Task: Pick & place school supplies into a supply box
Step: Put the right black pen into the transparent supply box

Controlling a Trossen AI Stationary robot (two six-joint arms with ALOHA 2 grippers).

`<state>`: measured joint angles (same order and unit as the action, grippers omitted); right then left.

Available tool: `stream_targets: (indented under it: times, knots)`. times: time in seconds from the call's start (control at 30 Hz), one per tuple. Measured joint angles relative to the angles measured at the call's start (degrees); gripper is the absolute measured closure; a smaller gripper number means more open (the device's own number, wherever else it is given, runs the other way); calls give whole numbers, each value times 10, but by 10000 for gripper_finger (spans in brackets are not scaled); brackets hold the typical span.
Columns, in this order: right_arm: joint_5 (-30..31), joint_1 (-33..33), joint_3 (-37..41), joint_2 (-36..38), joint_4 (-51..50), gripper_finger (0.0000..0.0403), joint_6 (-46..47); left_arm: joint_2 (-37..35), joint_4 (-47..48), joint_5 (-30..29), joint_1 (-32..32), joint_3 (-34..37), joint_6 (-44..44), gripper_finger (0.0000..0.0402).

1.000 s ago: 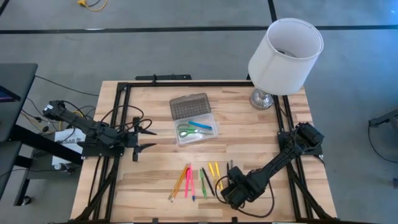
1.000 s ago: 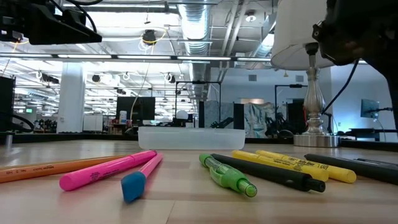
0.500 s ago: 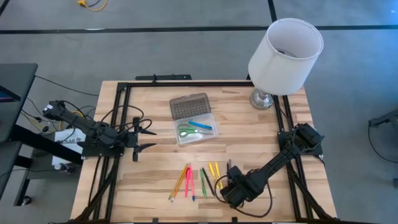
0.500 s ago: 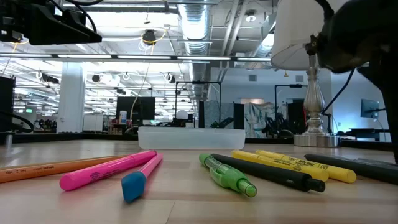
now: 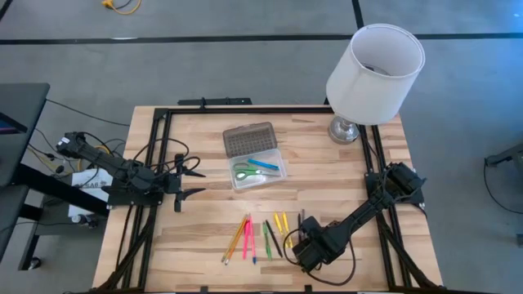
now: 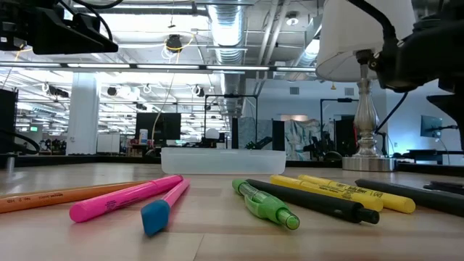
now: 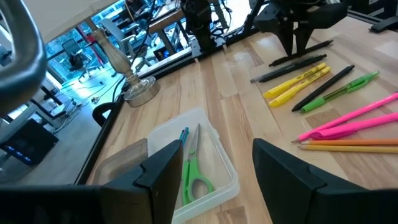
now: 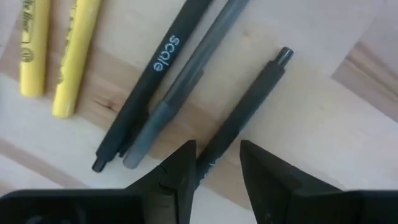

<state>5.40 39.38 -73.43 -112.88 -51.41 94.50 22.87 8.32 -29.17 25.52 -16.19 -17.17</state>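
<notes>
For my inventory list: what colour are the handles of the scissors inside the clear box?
Green; the scissors show best in the left wrist view.

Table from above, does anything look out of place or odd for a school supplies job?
Only the white lamp at the table's far right corner: it isn't a school supply. The clear pencil case lies open with green-handled scissors inside, and the pens lie in a tidy row.

Bare wood between supply box (image 5: 257,167) and the pen row (image 5: 263,237): clear lane. Pens lie close side by side, little finger room between them. Lamp (image 5: 372,73) blocks far right corner. Right gripper (image 5: 301,229) crowds row's right end, straddling a black pen (image 8: 242,118).
</notes>
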Motion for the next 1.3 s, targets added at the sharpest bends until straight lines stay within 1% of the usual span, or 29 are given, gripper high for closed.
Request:
stream_targets:
  times: [0.07,0.27,0.5,0.6,0.8,0.93,1.03,1.1,1.3]
  knots:
    - [-12,0,0,0,-3,285,1,0,0,0,0,0,1,213]
    - [-77,-2,-4,-26,-19,285,11,0,-3,1,0,0,4,213]
    - [-85,-3,-5,-30,-19,287,-3,0,-18,2,0,0,5,213]
    - [-87,-3,-4,-31,-18,300,-4,0,-19,2,0,0,5,213]
    - [-96,-11,-4,-31,-14,344,-5,0,-19,2,0,0,5,213]
    - [-104,-17,-4,-31,-17,363,-4,0,-19,2,0,0,5,213]
    - [-111,-20,-4,-31,-27,373,6,0,-19,2,0,0,5,213]
    - [-120,-20,-4,-32,-53,377,18,0,-19,2,0,0,5,213]
    - [-128,-19,-2,-34,-102,381,34,0,-19,3,0,0,5,213]
